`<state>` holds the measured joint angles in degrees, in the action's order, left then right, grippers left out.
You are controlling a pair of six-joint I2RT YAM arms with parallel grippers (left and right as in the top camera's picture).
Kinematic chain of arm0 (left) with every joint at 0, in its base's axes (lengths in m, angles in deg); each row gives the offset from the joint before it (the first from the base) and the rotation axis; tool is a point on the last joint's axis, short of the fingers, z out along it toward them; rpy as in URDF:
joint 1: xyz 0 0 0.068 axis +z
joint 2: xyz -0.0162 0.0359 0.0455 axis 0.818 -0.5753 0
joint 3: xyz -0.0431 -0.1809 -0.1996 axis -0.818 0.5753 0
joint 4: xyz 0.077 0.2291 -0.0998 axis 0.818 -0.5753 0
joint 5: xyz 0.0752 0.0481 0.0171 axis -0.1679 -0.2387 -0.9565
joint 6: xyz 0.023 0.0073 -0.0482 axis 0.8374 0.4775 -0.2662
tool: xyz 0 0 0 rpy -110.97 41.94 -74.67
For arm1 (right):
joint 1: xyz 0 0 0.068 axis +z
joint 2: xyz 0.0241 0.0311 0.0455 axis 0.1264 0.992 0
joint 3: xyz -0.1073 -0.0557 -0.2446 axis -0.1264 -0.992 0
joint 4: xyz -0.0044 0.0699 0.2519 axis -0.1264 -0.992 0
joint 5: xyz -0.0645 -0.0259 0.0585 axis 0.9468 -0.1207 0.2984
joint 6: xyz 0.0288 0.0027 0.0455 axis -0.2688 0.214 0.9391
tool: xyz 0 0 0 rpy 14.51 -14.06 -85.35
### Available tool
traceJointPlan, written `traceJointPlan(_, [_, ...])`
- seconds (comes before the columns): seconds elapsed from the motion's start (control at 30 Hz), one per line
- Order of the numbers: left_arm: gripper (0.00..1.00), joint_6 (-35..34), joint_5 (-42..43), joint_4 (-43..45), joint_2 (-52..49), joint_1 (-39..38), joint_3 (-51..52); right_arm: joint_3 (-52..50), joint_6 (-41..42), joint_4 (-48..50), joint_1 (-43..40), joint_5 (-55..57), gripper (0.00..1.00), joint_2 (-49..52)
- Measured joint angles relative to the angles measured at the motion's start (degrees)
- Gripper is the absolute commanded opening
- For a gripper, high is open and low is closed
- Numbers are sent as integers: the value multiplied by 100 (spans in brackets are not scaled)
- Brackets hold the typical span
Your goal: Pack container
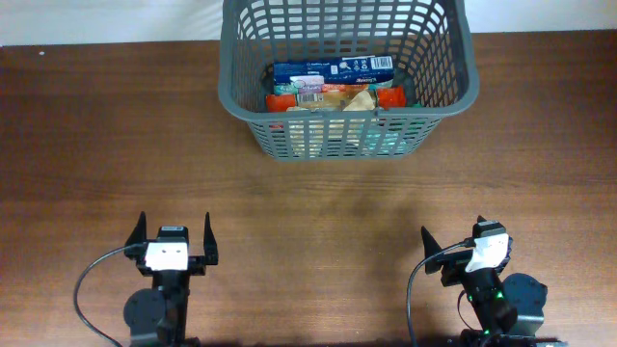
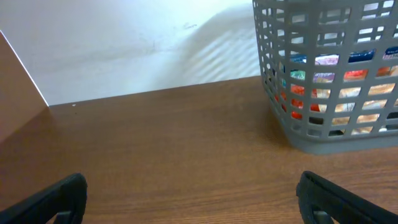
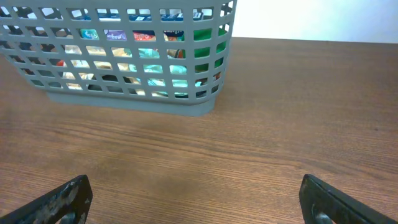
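Overhead view. A dark brown wood-grain table fills nearly the whole field. A white wall meets its far edge. The large dark grey plastic basket with lattice sides and a thick rim stands upright at the far middle of the table, against that edge and well apart from both arms. Inside lie a blue printed packet towards the back, and in front of it red-orange packets and a crumpled beige packet.

The left gripper sits at the near left with its two black fingers spread wide and nothing between them. A black cable loops beside its base. The right gripper sits at the near right, turned slightly; its fingers are also spread and hold nothing.

Left wrist view. The left gripper shows both fingertips at the bottom corners, far apart, above bare wood. The basket stands at upper right, with coloured packets showing through the mesh. The white wall carries a faint lattice shadow.

Right wrist view. The right gripper is likewise spread over bare wood. The basket stands at upper left, and its floor rests flat on the table. A strip of white wall is seen beyond the table's far edge.
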<state>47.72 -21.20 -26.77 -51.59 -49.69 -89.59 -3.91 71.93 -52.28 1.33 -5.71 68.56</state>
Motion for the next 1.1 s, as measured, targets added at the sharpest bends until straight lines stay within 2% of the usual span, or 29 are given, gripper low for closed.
traceJointPlan(1.1, [99,0,0,136,155,-247,173,0,0,0,0,0,99,0])
